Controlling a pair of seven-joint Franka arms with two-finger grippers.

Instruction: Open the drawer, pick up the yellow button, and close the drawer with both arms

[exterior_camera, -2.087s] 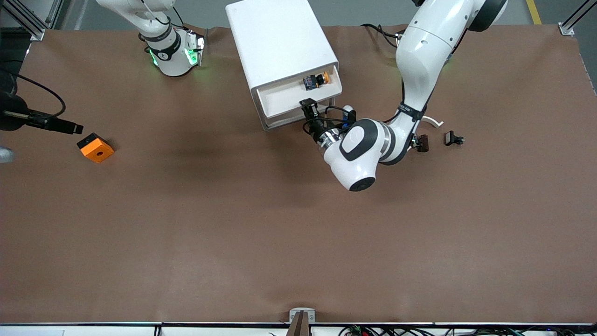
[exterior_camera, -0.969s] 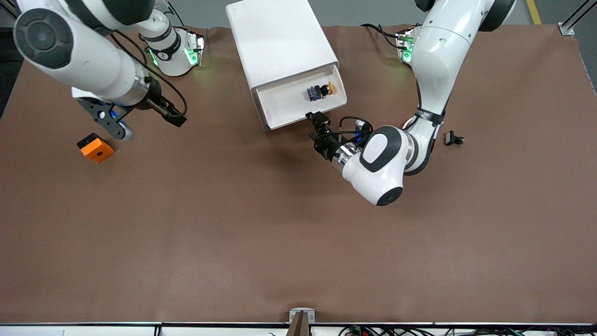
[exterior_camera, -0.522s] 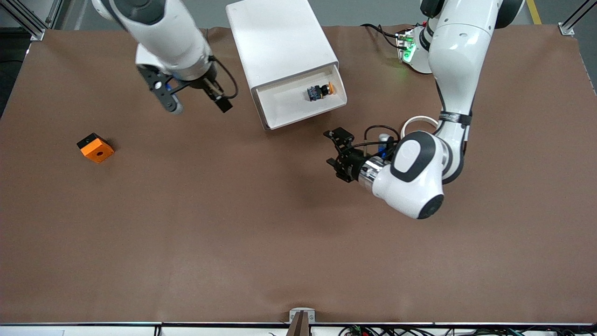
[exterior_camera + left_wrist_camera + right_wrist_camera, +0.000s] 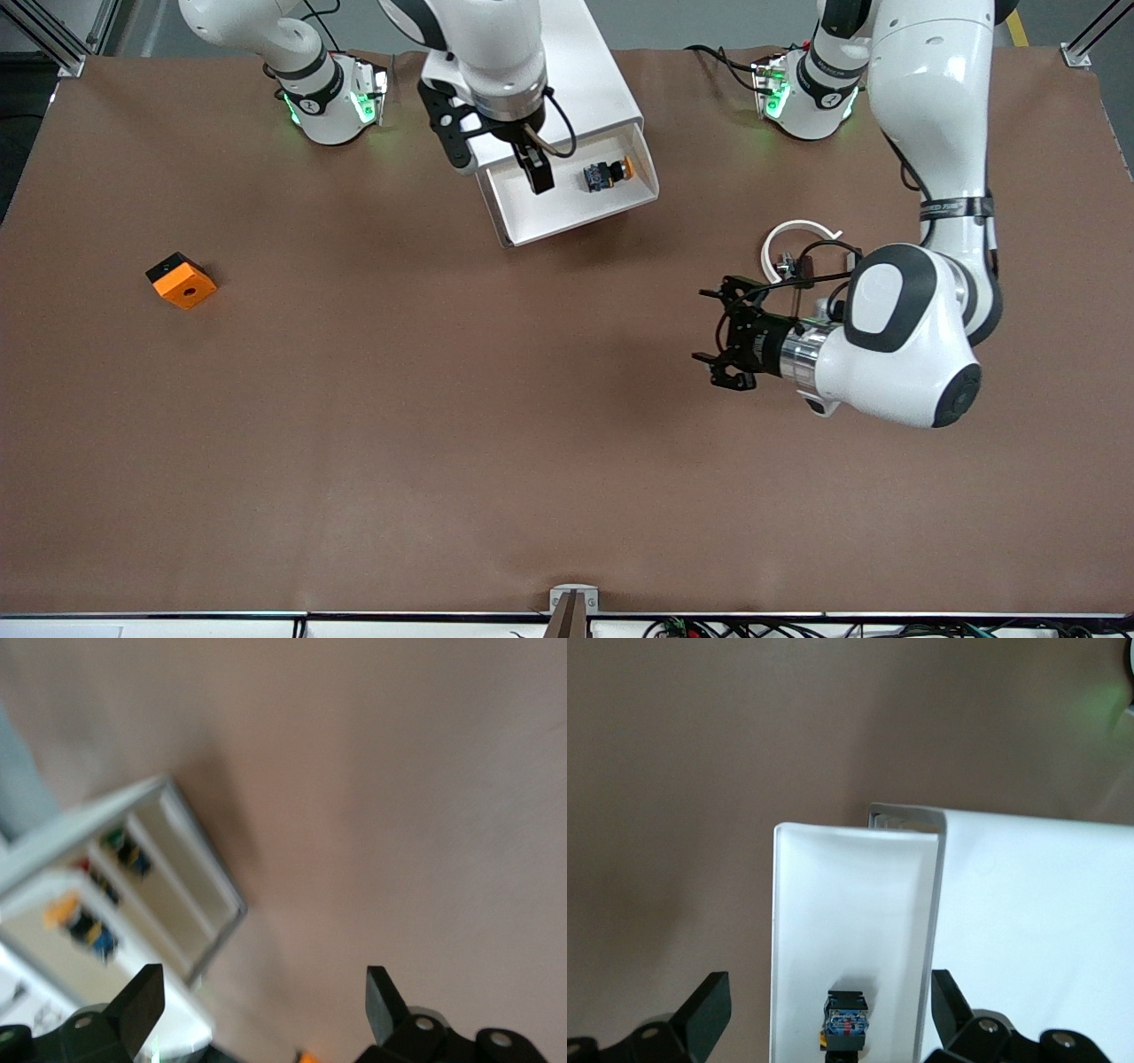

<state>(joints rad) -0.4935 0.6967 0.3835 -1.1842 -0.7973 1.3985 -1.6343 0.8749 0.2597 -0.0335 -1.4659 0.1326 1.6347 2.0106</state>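
Note:
The drawer [image 4: 567, 208] stands pulled out of the white cabinet [image 4: 532, 71]. The button [image 4: 607, 173], with an orange cap and a dark body, lies in it at the end toward the left arm. My right gripper [image 4: 499, 164] hangs open over the drawer's other end, beside the button. In the right wrist view the button [image 4: 846, 1026] lies on the drawer's floor [image 4: 850, 921], between the spread fingers of the right gripper [image 4: 828, 1014]. My left gripper [image 4: 728, 335] is open and empty over bare table, apart from the drawer. The left wrist view shows that gripper [image 4: 261, 1010] with the cabinet [image 4: 106, 895] blurred and farther off.
An orange block with a round hole [image 4: 181, 280] sits toward the right arm's end of the table. A white ring-shaped piece [image 4: 793, 232] lies beside the left arm's wrist. Brown table [image 4: 443, 425] stretches wide toward the front camera.
The drawer came out. The left gripper let go of its front, opened and drew back toward the front camera. The right arm swung in from its end to over the drawer.

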